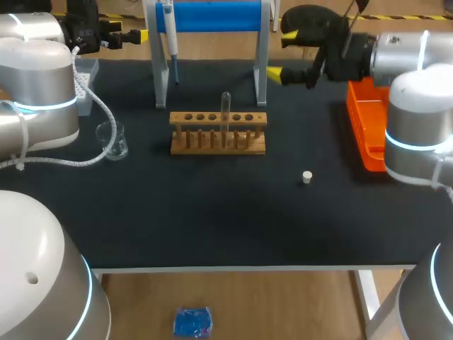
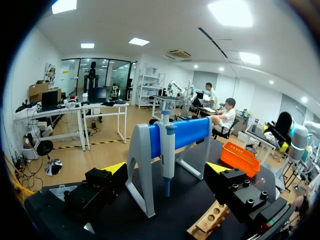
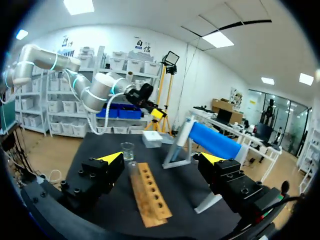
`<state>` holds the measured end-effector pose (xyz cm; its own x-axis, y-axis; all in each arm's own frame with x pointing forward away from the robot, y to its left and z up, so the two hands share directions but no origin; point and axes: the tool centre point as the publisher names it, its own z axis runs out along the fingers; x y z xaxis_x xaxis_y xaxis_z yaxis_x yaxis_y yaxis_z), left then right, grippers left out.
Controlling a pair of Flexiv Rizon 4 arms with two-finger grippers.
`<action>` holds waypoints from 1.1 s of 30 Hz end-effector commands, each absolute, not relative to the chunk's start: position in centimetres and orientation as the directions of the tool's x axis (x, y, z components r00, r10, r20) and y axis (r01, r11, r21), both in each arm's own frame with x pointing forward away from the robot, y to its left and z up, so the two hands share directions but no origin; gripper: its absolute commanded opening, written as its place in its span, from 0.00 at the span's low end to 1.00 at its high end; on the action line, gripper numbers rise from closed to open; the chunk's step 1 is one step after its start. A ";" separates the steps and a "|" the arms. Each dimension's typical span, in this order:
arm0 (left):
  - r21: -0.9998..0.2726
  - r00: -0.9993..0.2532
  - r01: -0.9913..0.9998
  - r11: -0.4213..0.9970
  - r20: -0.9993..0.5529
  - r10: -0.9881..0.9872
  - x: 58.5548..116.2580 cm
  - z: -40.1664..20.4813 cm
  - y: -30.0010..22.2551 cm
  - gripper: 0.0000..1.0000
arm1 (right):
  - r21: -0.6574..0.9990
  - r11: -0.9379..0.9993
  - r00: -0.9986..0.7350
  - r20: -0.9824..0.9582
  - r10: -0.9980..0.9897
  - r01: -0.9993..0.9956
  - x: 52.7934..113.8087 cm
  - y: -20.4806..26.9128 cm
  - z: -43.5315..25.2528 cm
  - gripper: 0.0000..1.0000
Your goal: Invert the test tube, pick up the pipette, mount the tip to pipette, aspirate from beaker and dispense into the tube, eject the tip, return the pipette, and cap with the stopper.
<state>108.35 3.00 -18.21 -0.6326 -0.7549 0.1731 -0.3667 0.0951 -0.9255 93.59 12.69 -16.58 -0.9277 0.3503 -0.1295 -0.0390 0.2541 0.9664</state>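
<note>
Nearest you, the white stopper [image 1: 306,177] lies alone on the black table [image 1: 212,212]. Beyond it the test tube [image 1: 226,106] stands upside down near the middle of the wooden rack [image 1: 218,133]. Expect thin glass: light, slick and breakable, so pinch gently on the bare length above the rack. Your left gripper [image 2: 166,169], far left, faces the hanging pipette [image 2: 167,140]; your right gripper [image 1: 282,54] hovers far right. Both are spread wide and empty. No legible lettering shows on the labware.
</note>
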 end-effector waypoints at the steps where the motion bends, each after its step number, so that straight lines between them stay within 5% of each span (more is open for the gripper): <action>1: -0.925 -0.633 -0.367 0.095 0.173 -0.755 108.3 -18.2 3.0 1.00 | 0.984 0.153 -0.951 -0.128 0.283 -0.087 92.7 11.8 -19.0 1.00; 18: -0.925 -0.633 -0.367 0.095 0.173 -0.755 108.3 -18.2 3.0 1.00 | 0.974 0.163 -0.956 -0.192 0.223 -0.158 92.0 11.6 -20.3 1.00; 33: -0.982 -0.802 -0.102 0.161 -0.014 -0.597 98.1 -21.0 -0.1 1.00 | 0.974 0.163 -0.956 -0.192 0.223 -0.158 92.0 11.6 -20.3 1.00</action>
<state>100.71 -0.44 -20.58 -0.7999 -0.6001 0.0059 -0.1697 0.2168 -0.9613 92.05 11.55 -20.30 -0.9565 0.2202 -0.1914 -0.1576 0.1623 0.9741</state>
